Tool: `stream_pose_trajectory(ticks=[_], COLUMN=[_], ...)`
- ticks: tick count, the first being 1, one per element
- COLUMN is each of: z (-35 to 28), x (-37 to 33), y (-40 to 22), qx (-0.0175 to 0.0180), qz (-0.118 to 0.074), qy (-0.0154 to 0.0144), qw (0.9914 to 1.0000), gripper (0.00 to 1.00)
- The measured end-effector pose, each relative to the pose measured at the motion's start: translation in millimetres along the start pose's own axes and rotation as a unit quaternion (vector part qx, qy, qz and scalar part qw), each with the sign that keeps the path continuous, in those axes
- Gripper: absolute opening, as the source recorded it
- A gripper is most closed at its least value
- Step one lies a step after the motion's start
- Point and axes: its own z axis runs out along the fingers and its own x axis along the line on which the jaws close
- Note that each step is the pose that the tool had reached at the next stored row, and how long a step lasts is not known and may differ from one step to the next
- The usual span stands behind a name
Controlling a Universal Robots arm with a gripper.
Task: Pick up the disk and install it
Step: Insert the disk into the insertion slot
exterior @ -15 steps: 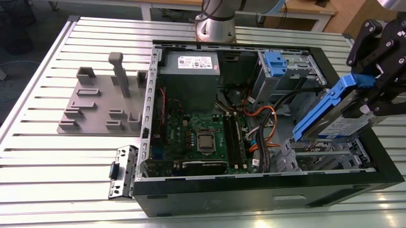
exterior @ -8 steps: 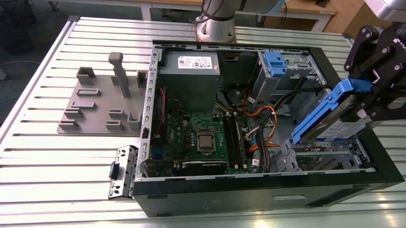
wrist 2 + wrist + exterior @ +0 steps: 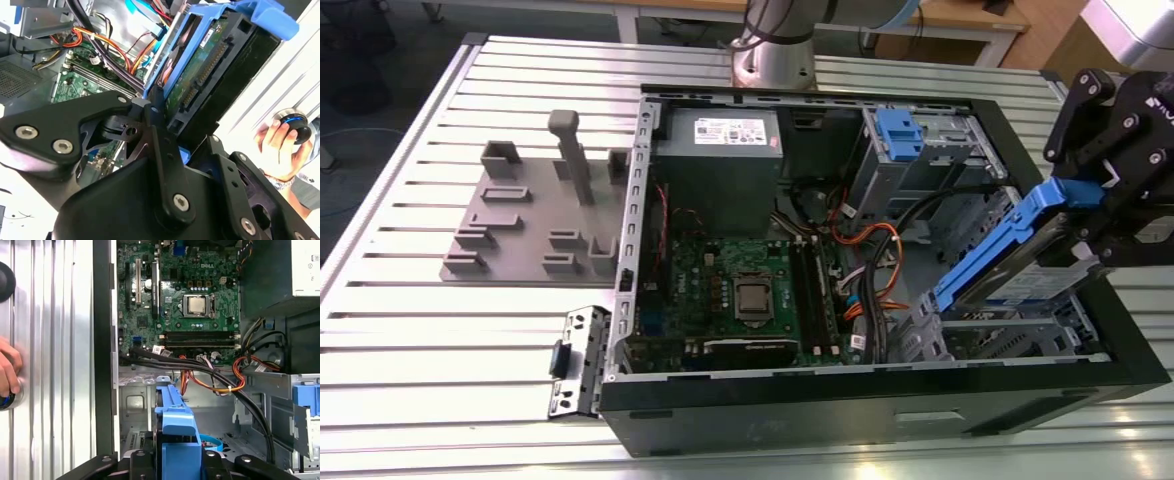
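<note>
**Seating the tilted drive in its bay**

The black two-fingered gripper [image 3: 1105,215] is clamped on the disk [image 3: 1034,270], a flat silver hard drive with a white-and-blue label framed by a blue plastic bracket. The disk hangs tilted over the exterior view's right end of the open black computer case [image 3: 881,425]. Its lower end dips towards the grey metal drive bay [image 3: 994,335]; whether it touches the bay I cannot tell. In the second wrist view the fingers [image 3: 161,132] press the bracket's sides, and the drive's connector edge [image 3: 207,62] is exposed.

Doing this step well seems to depend on alignment. The bracket should sit square with the bay's rails before any push, since a tilted entry would likely jam. The bundle of orange and black cables [image 3: 887,255] lies just beside the bay and could snag or get pinched under the drive, so the path should keep clear of it. The plastic bracket may flex, so a slow, even press looks safer than force. A person's hand [image 3: 277,142] rests on a round black knob [image 3: 295,127] outside the case.
</note>
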Motion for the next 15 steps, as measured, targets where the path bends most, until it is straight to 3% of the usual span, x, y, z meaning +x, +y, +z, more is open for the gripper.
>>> stream_pose_trajectory(ticks=[7,15], z=[0.5,12.4], x=[3.2,4.4], y=[0.3,0.2], qx=[0.0,-0.0002], qz=[-0.001,-0.001], qy=[0.0061,0.0062], qw=[0.99998,0.99998], gripper=[0.36,0.36])
